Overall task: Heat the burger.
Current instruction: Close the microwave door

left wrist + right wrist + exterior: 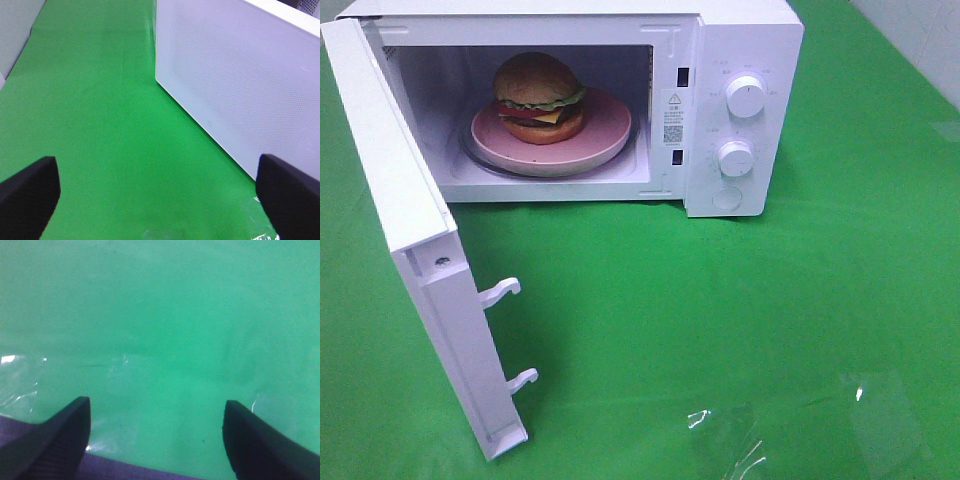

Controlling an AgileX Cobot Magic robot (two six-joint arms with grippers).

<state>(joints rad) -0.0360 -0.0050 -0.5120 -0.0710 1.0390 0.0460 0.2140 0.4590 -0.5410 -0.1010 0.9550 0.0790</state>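
Everything sits on a flat green cloth (pixel 790 300) covering the table. At the back is a boxy white microwave (pixel 760 30) with its door (pixel 415 250) swung wide open on the left hinge, reaching out toward the camera.

Inside there's a round pink plate (pixel 608 130), and the burger (pixel 540 95) (glossy brown bun, lettuce, tomato, cheese, dark patty) sits on it, a bit left of the plate's middle. It's round, so there's no real long axis sideways. The stack stands upright, top bun up.

Loading looks done to me, so I'd say what's left is shutting the door and turning the two round white knobs (pixel 747 97) on the right-hand panel.

The bit that matters: the left gripper (pixel 157 170) has its black fingers spread as wide as they go and is holding nothing. Its wrist view looks along the cloth with a white dotted panel close on one side. I reckon that's the door's outer face, which would put the left arm outside the door, with the burger beyond it in the cavity. So left looks like the nearer arm for pushing it shut.

The door's two white latch hooks (pixel 500 292) point toward the right of the table.

The right gripper (pixel 156 410) is wide apart too and empty, hovering over cloth with patches of clear film (pixel 20 380). Neither gripper shows in the high view.
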